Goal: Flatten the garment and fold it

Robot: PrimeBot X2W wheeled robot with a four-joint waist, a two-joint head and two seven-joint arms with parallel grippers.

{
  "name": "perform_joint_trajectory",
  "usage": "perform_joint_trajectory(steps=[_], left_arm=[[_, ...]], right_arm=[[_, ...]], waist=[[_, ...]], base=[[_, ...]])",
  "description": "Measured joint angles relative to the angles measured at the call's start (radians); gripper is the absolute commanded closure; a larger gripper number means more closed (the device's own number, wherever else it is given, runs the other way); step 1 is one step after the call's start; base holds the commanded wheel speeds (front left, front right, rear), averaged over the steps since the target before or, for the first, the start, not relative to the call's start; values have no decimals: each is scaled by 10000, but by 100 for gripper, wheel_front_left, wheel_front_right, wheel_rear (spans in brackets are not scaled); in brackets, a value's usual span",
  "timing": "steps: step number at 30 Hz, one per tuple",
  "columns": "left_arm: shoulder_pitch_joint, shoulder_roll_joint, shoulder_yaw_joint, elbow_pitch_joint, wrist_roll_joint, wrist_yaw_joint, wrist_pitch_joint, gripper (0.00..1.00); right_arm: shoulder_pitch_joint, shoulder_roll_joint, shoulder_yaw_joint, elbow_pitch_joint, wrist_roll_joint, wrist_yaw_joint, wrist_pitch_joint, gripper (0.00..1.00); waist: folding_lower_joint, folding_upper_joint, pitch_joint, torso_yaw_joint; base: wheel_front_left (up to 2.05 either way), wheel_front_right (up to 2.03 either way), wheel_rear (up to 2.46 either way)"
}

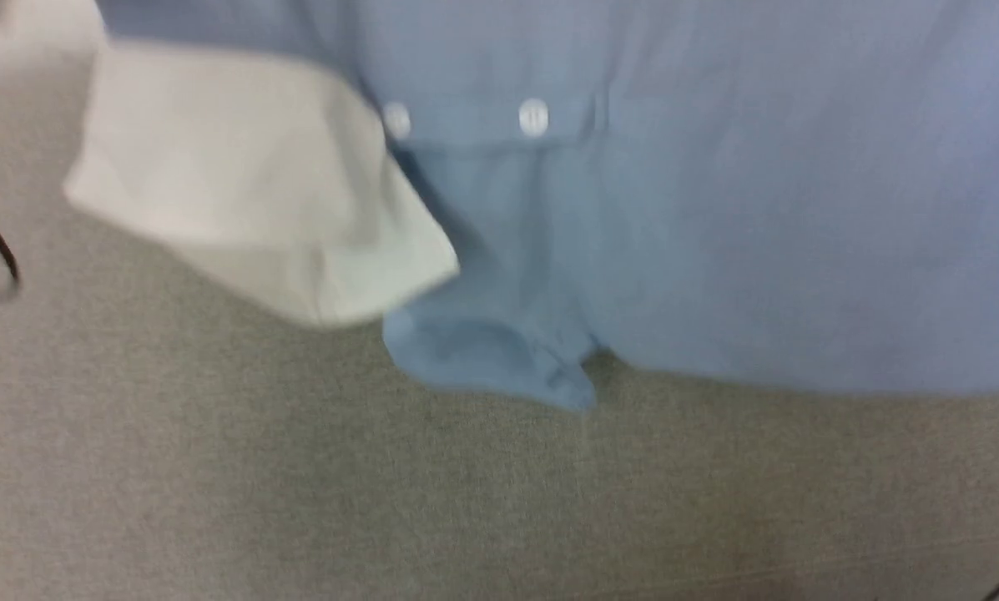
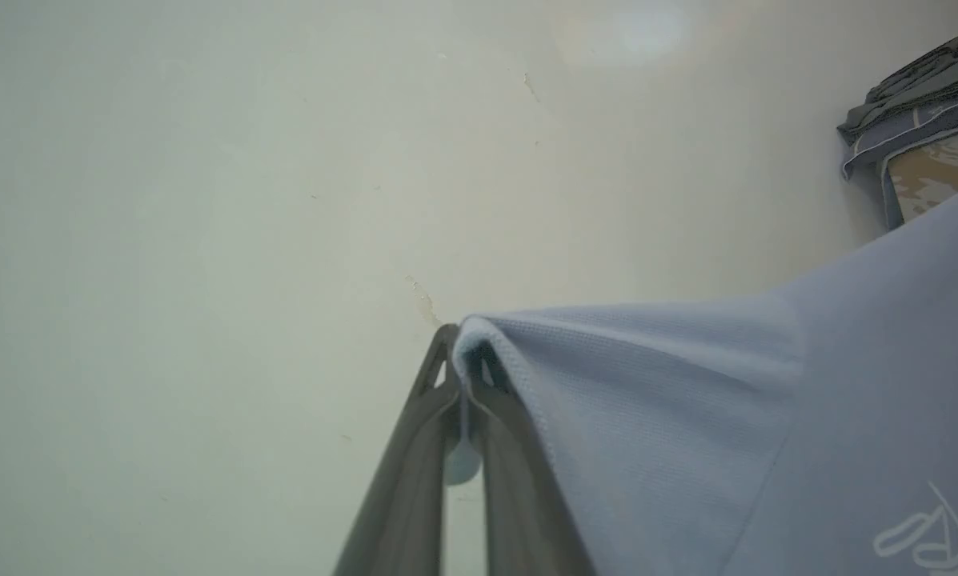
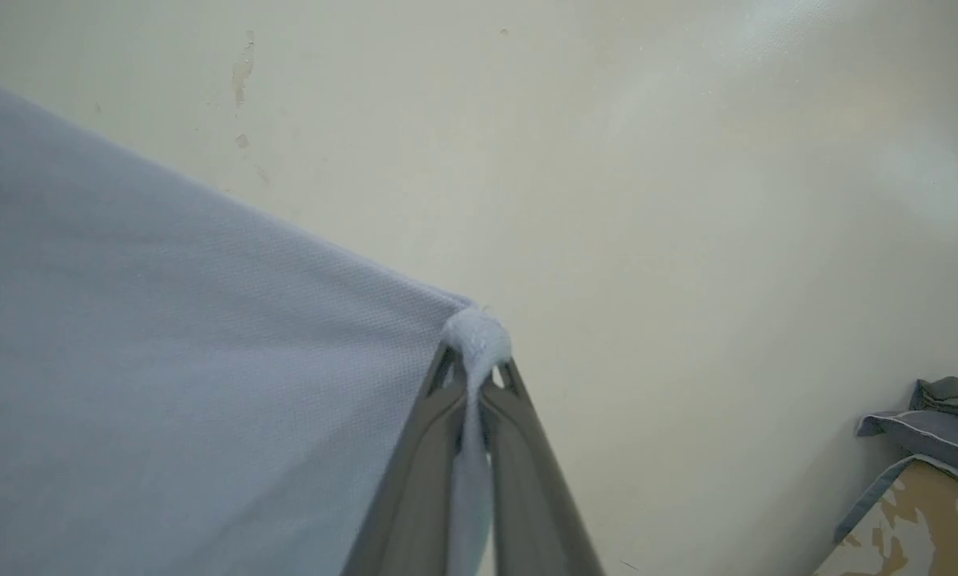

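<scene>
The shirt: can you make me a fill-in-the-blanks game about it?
The garment is light ___ with a white panel. In the head view, ___ white buttons show. The left gripper and right gripper are both ___ on its fabric. Missing words: blue; two; shut.

Left gripper [image 2: 464, 360], right gripper [image 3: 475, 360]: both are pinching.
Each is clamping a fold of garment [image 2: 687, 416], jaws pressing together at the tips.

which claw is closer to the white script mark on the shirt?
Left. The left claw pinches a garment edge, with the script mark on the cloth spreading from it. The right claw pinches another edge, where the nearby cloth is plain.
</scene>
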Motion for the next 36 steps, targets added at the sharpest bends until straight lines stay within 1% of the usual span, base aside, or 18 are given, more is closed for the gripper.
perform_joint_trajectory(steps=[3, 5, 7, 11, 14, 16, 21, 24, 25, 28, 30, 33, 35, 36], left_arm=[[-1424, -153, -261, 930, 180, -410, 36, 100], [-2412, -249, -456, 1657, 420, -675, 23, 100], [-3405, -395, -640, 2437, 692, -922, -82, 100], [-5361, -761, -1009, 4079, 1417, -1244, -625, 100], [-6726, -1014, -1174, 5338, 2065, -1269, -1227, 100], [-7491, -1221, -1197, 6128, 2314, -1231, -1718, 100], [-8791, -1693, -1298, 7612, 2754, -1095, -3158, 100], [-8963, -1789, -1526, 8397, 2955, -1120, -3751, 100], [-8933, -1797, -1626, 8646, 3003, -1198, -3870, 100], [-8413, -1883, -1722, 9285, 2959, -1279, -4209, 100], [-7712, -2004, -1653, 9607, 2729, -1279, -4414, 100], [-6167, -2266, -1546, 9948, 2286, -1271, -4612, 100], [-4969, -2389, -1616, 10019, 2219, -1321, -4650, 100], [-4379, -2424, -1655, 10007, 2165, -1413, -4679, 100]], right_arm=[[-1020, 75, 299, 717, -198, 0, -364, 100], [-1764, 257, 516, 1300, -370, 0, -669, 100], [-2482, 535, 721, 1927, -581, 0, -982, 100], [-3886, 1118, 961, 3292, -1166, 2, -1691, 100], [-4842, 1603, 920, 4362, -1526, 2, -2341, 100], [-5362, 1944, 867, 5097, -1751, 4, -2784, 100], [-6190, 2604, 817, 6546, -2261, 6, -3954, 100], [-6244, 2876, 1030, 7095, -2497, 6, -4537, 100], [-6220, 2963, 1101, 7260, -2518, 6, -4669, 100], [-5876, 3269, 978, 7542, -2516, 4, -5085, 100], [-5362, 3475, 763, 7676, -2512, 4, -5221, 100], [-4084, 3685, 654, 7731, -2516, 4, -5279, 100], [-3058, 3797, 489, 7473, -2500, 2, -5279, 100], [-2534, 3824, 483, 7271, -2514, 2, -5279, 100]], waist=[[1, 0, 607, -10], [2, 0, 1041, -24], [2, 0, 1480, -46], [4, 0, 2370, -99], [3, 0, 3003, -140], [3, 0, 3398, -170], [1, 0, 4235, -224], [1, 0, 4601, -224], [2, 0, 4692, -214], [1, 0, 4830, -132], [0, 0, 4807, -65], [0, 0, 4627, 16], [0, 0, 4423, 75], [-1, 0, 4297, 106]], base=[[0, 0, 0], [0, 0, 0], [0, 0, 0], [0, 0, 0], [0, 0, 0], [0, 0, 0], [0, 0, 0], [0, 0, 0], [0, 0, 0], [0, 0, 0], [0, 0, 0], [0, 0, 0], [0, 0, 0], [0, 0, 0]])
